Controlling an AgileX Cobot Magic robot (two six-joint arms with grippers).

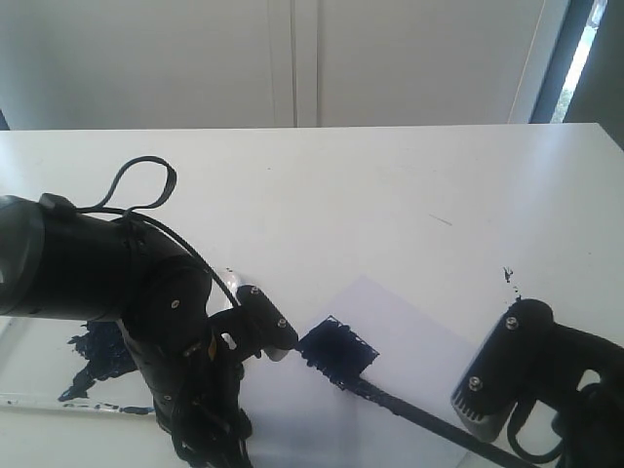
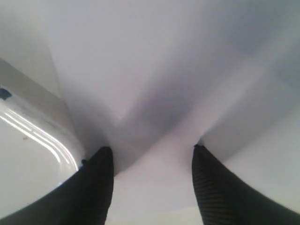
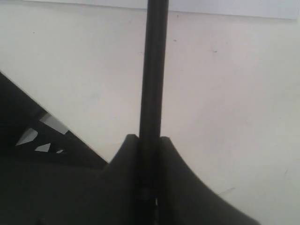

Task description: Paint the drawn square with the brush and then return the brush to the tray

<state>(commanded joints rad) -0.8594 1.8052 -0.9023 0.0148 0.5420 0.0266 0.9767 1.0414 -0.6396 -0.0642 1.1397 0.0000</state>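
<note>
Brush (image 3: 152, 70) lying slanted with its tip touching the painted square (image 1: 336, 349) on the paper (image 1: 419, 331), right gripper (image 3: 149, 140) clamping its shaft, left gripper (image 2: 152, 152) holding its fingers spread apart and empty, near the tray (image 1: 39, 366)

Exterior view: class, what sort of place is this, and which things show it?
Likely an indoor robot test bench: a white table, a left arm and a right arm, a paint-smeared tray beside paper.

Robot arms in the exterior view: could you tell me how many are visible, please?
2. The left arm is at the lower left, by the tray; the right arm is at the lower right, partly cut off by the frame edge.
</note>
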